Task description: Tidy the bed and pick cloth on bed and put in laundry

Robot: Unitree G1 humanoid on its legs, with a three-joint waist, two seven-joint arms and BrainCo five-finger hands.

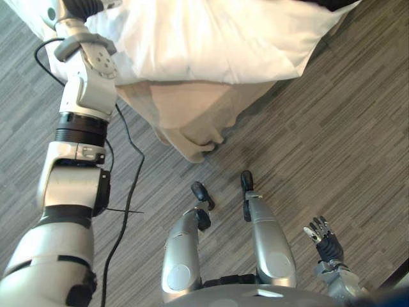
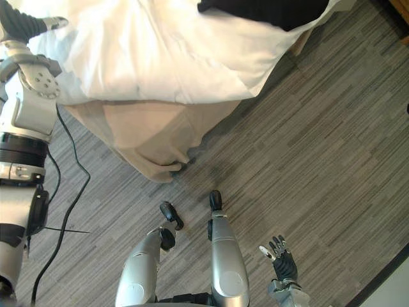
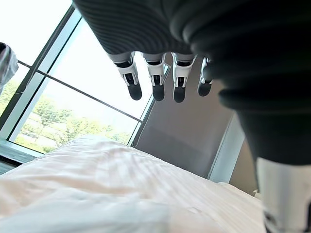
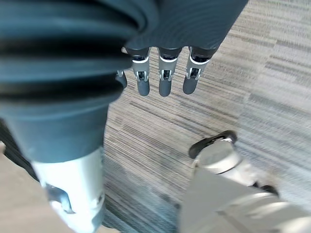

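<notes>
Dark cloth [image 2: 255, 13] on bed [image 2: 160, 57], largely cut off at top

The bed [image 1: 211, 45] with its beige skirt [image 1: 185, 121] blocks ahead, while bare floor [image 1: 332, 141] lies open around the right hand [image 1: 326, 240].

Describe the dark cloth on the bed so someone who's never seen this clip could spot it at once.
Find the big white duvet across the top of the right eye view. On its far side, at the view's top edge, lies the black cloth. It is the one dark thing lying on it; the sheet hanging beneath is beige.
</notes>
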